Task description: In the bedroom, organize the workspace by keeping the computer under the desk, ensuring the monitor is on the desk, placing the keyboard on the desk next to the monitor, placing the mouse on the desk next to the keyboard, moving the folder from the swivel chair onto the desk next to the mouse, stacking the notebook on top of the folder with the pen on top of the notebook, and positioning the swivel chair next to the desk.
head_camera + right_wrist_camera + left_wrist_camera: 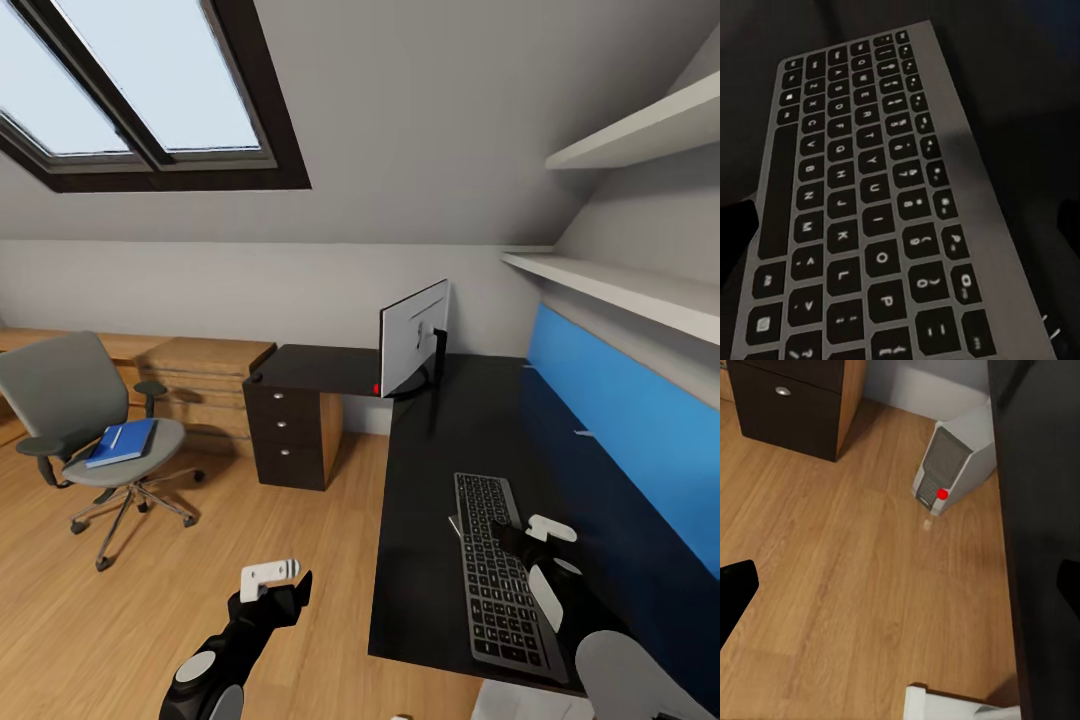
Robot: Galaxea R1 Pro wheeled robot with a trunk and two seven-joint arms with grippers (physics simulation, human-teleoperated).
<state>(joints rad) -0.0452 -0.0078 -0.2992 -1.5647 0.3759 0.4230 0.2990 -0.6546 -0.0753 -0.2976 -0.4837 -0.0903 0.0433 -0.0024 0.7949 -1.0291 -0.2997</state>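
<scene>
hovering over the keyboard (500, 572), the right gripper (536, 531) sits just above its far half, and the right wrist view looks straight down on the keys with nothing between the dark finger edges at either side, so the jaws look spread and empty. the keyboard already lies flat on the black desk (430, 500), so the keyboard step reads as about settled; it lies well apart from the monitor (413, 338), which stands at the inner corner of the desk, so it may yet need sliding closer. the left gripper (272, 577) hangs over the wood floor (150, 620) beside the desk edge, holding nothing, though i cannot tell how wide its fingers stand. its wrist view shows the computer (951, 465) standing on the floor under the desk with its red light lit, so that part looks done. the next move likely calls for lifting the right arm clear and turning toward the swivel chair (90, 430), where the blue folder (122, 442) lies on the seat, well apart from the desk. i see no mouse. the room is an attic with a skylight (130, 80), white shelves (620, 280), a blue wall panel (620, 400) and a black drawer unit (285, 430) with silver knobs.
</scene>
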